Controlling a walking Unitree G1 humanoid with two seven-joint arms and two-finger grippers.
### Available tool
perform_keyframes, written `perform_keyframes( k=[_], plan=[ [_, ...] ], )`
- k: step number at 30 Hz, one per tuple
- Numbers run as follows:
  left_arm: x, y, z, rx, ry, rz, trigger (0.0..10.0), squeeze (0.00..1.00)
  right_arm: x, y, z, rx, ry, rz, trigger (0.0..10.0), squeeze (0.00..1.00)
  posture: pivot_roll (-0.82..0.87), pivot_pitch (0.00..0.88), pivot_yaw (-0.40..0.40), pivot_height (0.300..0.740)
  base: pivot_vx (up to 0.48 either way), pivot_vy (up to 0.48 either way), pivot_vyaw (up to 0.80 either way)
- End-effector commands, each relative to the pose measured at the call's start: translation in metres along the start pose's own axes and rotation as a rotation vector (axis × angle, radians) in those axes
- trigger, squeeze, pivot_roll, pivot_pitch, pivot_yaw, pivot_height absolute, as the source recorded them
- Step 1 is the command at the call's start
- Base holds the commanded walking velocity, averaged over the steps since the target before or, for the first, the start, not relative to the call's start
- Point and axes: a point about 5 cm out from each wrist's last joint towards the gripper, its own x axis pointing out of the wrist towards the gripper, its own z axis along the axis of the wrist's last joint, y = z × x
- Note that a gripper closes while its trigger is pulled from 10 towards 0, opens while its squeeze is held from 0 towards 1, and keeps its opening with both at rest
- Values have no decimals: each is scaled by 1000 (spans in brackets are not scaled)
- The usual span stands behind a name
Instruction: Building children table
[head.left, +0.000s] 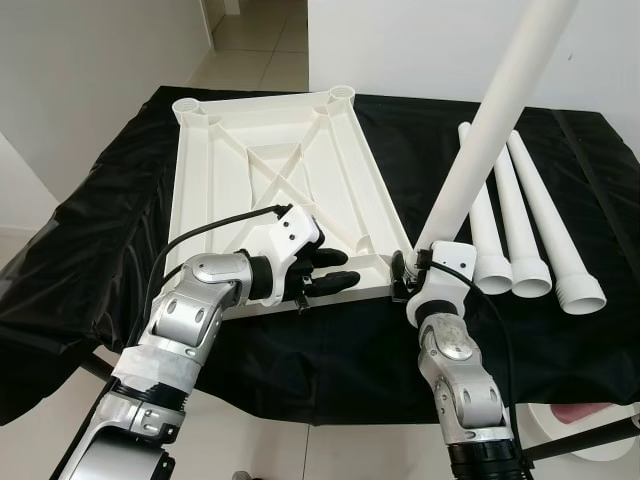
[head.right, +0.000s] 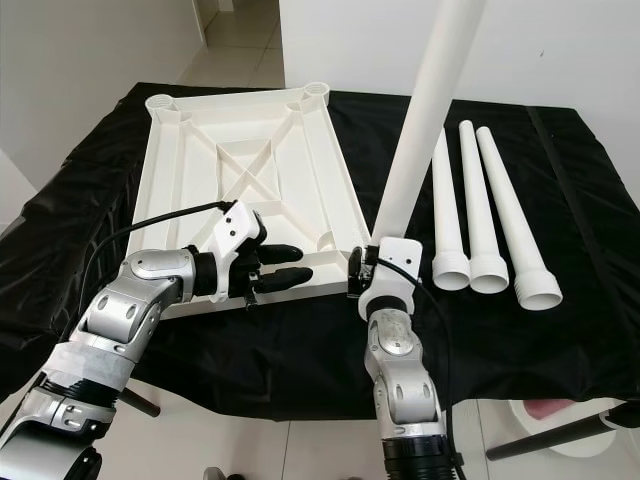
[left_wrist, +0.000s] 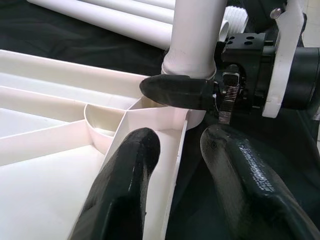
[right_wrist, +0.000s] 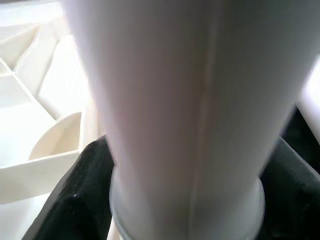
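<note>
your left gripper (head.left: 322, 271) sits at the near edge of the upturned tabletop (head.left: 270, 170), fingers spread and holding nothing, 1 finger over the rim and 1 off it, aimed at the near right corner. it lies on the edge without clamping it, so if the top slides or lifts when the leg is pressed, that side may not hold it. consider closing on the rim first.

further right, at that same near right corner of the tabletop, your right gripper (head.left: 408, 272) is closed around the base of 1 white leg (head.left: 490, 120), which stands about upright. the leg's foot looks to be at the corner socket (left_wrist: 107, 122); whether it has entered i cannot tell. any tilt is your main risk: pushed down at an angle, the end could jam on the socket wall, skid off the corner, or lever the light tabletop across the black cloth (head.left: 120, 200). the long leg above a low grip also gives it leverage to twist in the fingers.

right of the tabletop, 3 spare legs (head.left: 520, 215) lie side by side on the cloth, near the held leg; a wide swing could knock them and set them rolling.
</note>
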Motion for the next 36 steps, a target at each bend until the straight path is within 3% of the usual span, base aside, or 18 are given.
perform_keyframes(
  k=[1,6,7,8,9,10,11,14,15,28,36],
  plan=[
    [-1,2,-3,-9,14,71,10000,0,-1,3,3,8,-23,28,10000,0,-92,117,69,740,0,0,0],
    [-1,3,-3,-9,14,72,10000,0,0,-1,5,-1,-36,10,10000,0,-93,117,69,740,0,0,0],
    [-1,3,-3,-9,15,72,10000,0,1,-3,6,-6,-44,-1,10000,514,-93,118,70,740,0,0,0],
    [-1,3,-3,-9,15,72,10000,0,1,-3,6,-6,-44,-1,10000,514,-93,118,70,740,0,0,0],
    [-1,3,-3,-9,15,72,10000,0,1,-4,7,-3,-50,-4,10000,929,-93,118,70,740,0,0,0],
    [-1,3,-3,-9,15,72,10000,0,1,-4,7,-3,-50,-4,10000,929,-93,118,70,740,0,0,0],
    [-1,3,-3,-9,15,72,10000,0,2,-4,8,0,-55,-5,10000,671,-93,118,70,740,0,0,0],
    [-1,3,-3,-9,15,71,10000,0,2,-6,11,4,-77,-1,10000,671,-93,118,70,740,0,0,0],
    [-1,3,-3,-9,15,70,10000,0,3,-7,16,6,-97,13,10000,0,-94,117,71,740,0,0,0],
    [-1,3,-3,-8,16,70,10000,0,4,-10,34,-39,-165,110,10000,0,-95,118,71,740,0,0,0],
    [-1,3,-1,-12,5,72,10000,0,-1,-30,36,-87,-127,209,10000,0,-104,117,69,740,0,0,0]
  ],
)
